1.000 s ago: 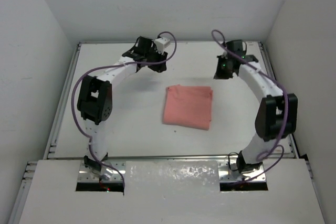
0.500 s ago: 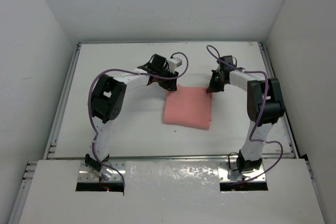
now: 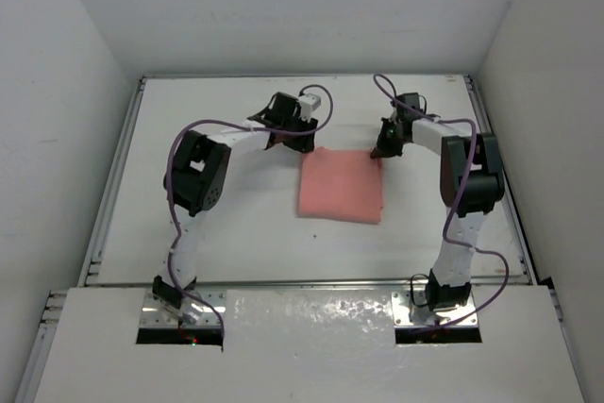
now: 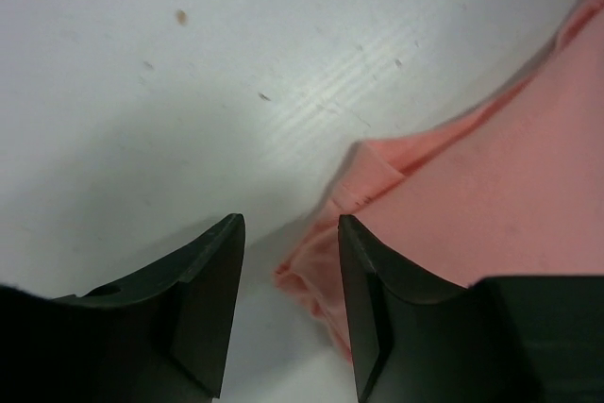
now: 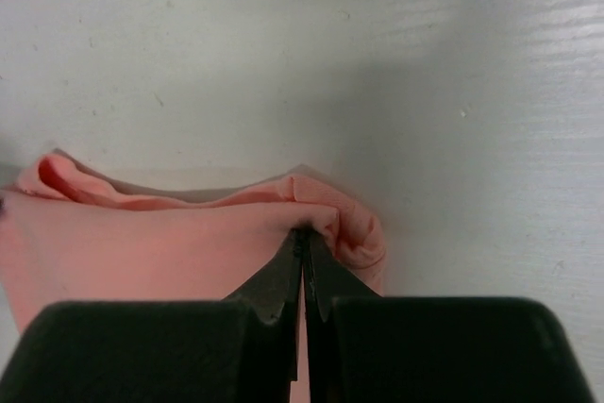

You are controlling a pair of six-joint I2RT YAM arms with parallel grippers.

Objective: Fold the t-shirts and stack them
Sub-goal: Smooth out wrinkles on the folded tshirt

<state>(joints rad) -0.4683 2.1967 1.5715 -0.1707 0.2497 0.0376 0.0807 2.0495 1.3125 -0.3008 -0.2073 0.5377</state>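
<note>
Top view: folded t-shirt (image 3: 342, 186) lies mid-table (image 3: 226, 233), near-square, no clear long axis. Left gripper (image 3: 300, 142) sits at its far-left corner, right gripper (image 3: 380, 151) at far-right, equally near.
Left wrist: fingers (image 4: 203, 299) spread, shirt corner btwn them.
Right wrist: fingers (image 5: 283, 276) pressed together at the far hem; can't tell if cloth's caught.
Table white, smooth; walls (image 3: 75, 92) well apart.
</note>
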